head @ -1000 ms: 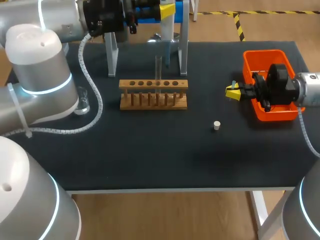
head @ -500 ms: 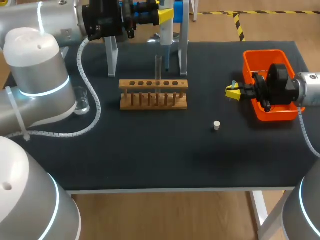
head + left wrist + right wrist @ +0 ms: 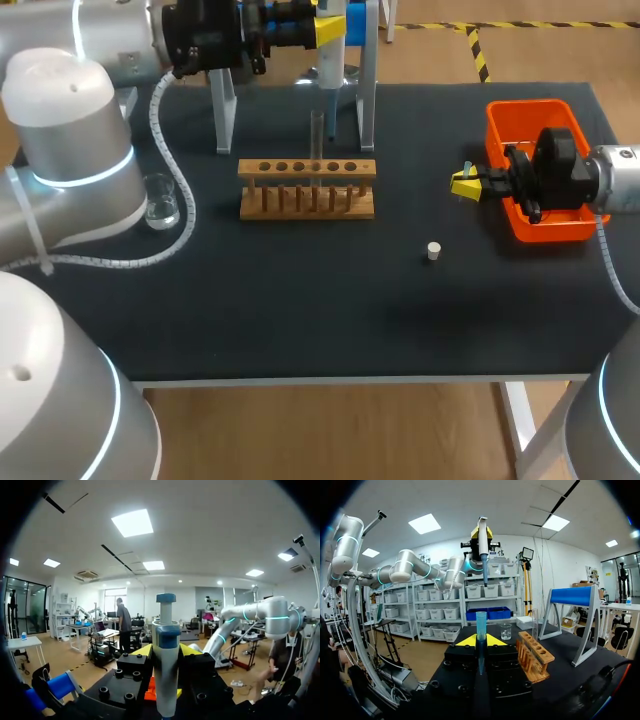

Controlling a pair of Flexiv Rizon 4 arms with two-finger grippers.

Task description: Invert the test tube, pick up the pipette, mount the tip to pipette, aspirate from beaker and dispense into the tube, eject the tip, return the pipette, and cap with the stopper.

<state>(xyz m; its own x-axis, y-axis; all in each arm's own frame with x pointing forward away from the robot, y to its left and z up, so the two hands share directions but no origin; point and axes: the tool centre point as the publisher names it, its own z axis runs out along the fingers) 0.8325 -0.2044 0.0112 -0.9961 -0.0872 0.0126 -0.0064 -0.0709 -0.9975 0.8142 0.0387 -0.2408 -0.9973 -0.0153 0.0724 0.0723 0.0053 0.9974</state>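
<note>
High behind the rack (image 3: 307,187), left claw (image 3: 165,652) clenched on pipette (image 3: 165,685), right claw (image 3: 480,641) grasping tip (image 3: 480,622), beside orange bin (image 3: 530,104).

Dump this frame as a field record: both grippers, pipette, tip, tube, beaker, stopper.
left gripper: shut on pipette, raised at the table's far edge by the pipette stand
right gripper: shut on blue pipette tip, beside the orange bin, on its rack side
tip mounted: no, pipette and tip are apart
test tube: upright in wooden rack
beaker: on table, near left arm
stopper: loose on table between rack and bin; tube uncapped
</note>
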